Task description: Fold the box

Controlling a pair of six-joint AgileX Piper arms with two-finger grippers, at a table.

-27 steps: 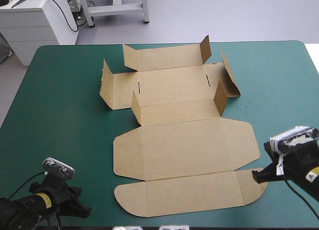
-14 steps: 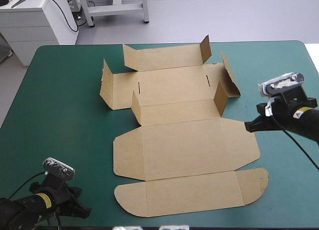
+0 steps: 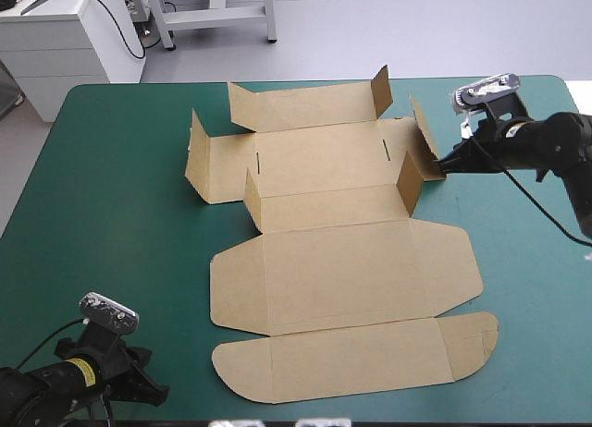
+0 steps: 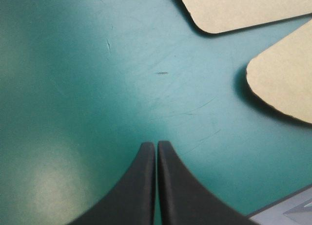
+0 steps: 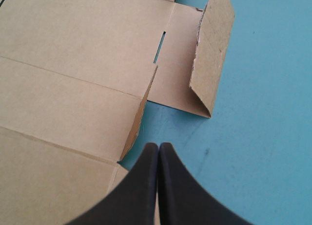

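Observation:
The brown box lies as a cut sheet in the middle of the teal-green table, its far walls and small end flaps partly raised, its near lid panels flat. My right gripper is shut and sits at the box's right side, its tip just beside the raised right end flap, nothing held. In the right wrist view the right gripper points at the gap between that flap and the neighbouring wall flap. My left gripper is shut, low over bare cover near the front left corner, with two rounded lid corners ahead.
The left arm rests at the table's near left corner. Bare teal-green cover stretches to the left of the box and to its right beyond the right gripper. A white cabinet stands past the far left corner.
My right gripper has travelled from the box's near right corner toward the far side, along the right edge, up to the raised right end flap. The left arm and the box have stayed still.

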